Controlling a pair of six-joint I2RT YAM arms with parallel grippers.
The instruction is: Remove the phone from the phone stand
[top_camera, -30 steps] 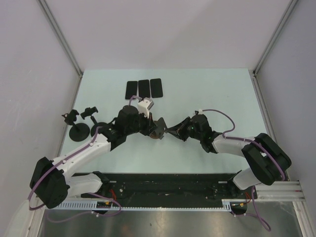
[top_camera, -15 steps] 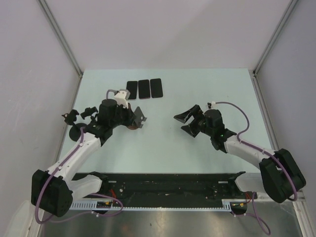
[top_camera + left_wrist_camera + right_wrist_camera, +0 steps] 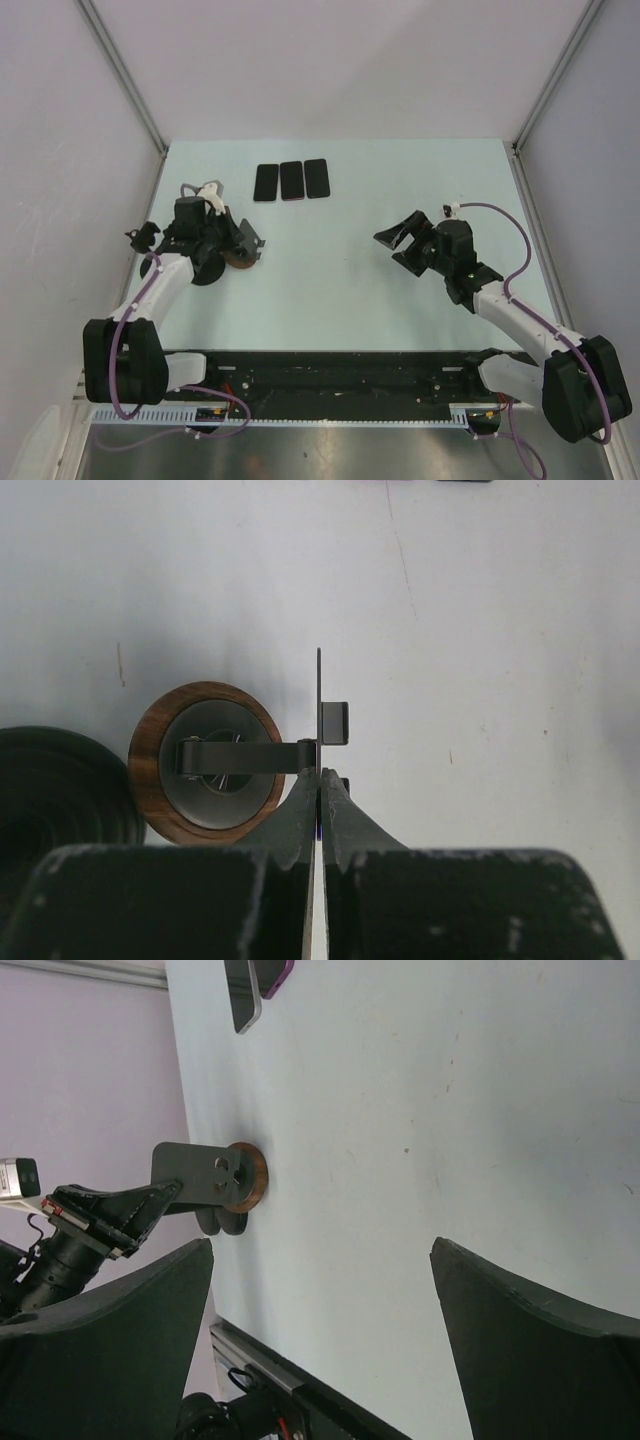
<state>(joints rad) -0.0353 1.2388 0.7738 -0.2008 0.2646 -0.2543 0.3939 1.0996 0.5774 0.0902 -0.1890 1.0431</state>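
Note:
The phone stand [image 3: 205, 762], a round wooden base with a thin dark metal plate, stands at the table's left. My left gripper [image 3: 320, 775] is shut on the plate's edge; from above it [image 3: 245, 250] sits just left of the stand [image 3: 237, 262]. No phone is on the stand. Three dark phones [image 3: 291, 180] lie flat in a row at the back. My right gripper [image 3: 398, 246] hovers open right of centre with nothing between its fingers [image 3: 320, 1250]. Its camera shows the stand [image 3: 215, 1185] far off.
A black disc base [image 3: 60, 800] of another stand lies right beside the wooden base, and a small black stand [image 3: 145, 237] is by the left wall. The enclosure walls close in the left, back and right sides.
My left gripper carried the stand from the table's centre to the left side. My right gripper opened, let go near the stand and drew back to the right.

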